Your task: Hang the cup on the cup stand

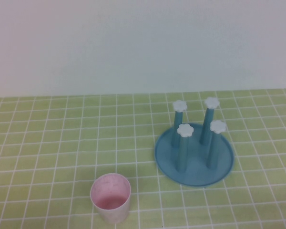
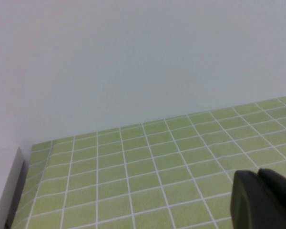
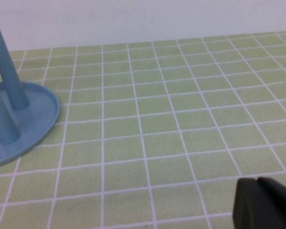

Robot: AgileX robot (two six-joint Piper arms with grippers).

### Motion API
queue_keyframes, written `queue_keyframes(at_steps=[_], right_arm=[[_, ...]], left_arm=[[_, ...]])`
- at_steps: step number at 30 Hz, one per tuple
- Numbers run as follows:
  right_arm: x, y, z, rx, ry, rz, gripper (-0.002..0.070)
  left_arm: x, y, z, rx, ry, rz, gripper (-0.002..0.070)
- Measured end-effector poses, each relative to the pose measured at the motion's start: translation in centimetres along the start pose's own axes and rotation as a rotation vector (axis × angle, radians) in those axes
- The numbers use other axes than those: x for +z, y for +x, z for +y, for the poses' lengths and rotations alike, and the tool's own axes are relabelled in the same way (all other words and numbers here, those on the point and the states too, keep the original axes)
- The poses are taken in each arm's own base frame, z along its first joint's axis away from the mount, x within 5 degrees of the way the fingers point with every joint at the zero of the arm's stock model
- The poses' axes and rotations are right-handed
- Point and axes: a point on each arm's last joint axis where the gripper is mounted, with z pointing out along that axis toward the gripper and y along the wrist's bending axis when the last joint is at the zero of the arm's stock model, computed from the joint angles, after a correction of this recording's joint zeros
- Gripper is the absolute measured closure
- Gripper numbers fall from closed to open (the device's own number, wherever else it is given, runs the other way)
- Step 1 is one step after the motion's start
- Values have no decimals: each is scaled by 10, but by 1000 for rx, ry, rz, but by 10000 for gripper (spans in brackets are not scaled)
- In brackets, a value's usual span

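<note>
The pale pink cup (image 1: 110,197) stands upright, mouth up, near the front of the table, left of centre. The cup stand (image 1: 194,153) is a blue round dish with four upright blue pegs topped by white flower caps; it stands to the right of and behind the cup. Part of its base and two pegs show in the right wrist view (image 3: 19,114). My left gripper (image 2: 258,175) is shut and empty above bare tablecloth. My right gripper (image 3: 257,182) is shut and empty, to the right of the stand. Neither gripper shows in the high view.
A green checked tablecloth (image 1: 62,138) covers the table up to a plain white wall (image 1: 133,43). A white edge (image 2: 2,191) shows at the side of the left wrist view.
</note>
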Motion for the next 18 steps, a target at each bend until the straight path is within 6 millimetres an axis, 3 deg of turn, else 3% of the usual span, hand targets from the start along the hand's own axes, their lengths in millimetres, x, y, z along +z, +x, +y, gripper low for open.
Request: queue_keyframes(at_steps=[18], right_arm=[[0,0,1,-40,-29,3,678]], left_arm=[[0,1,0,0,5,14,675]])
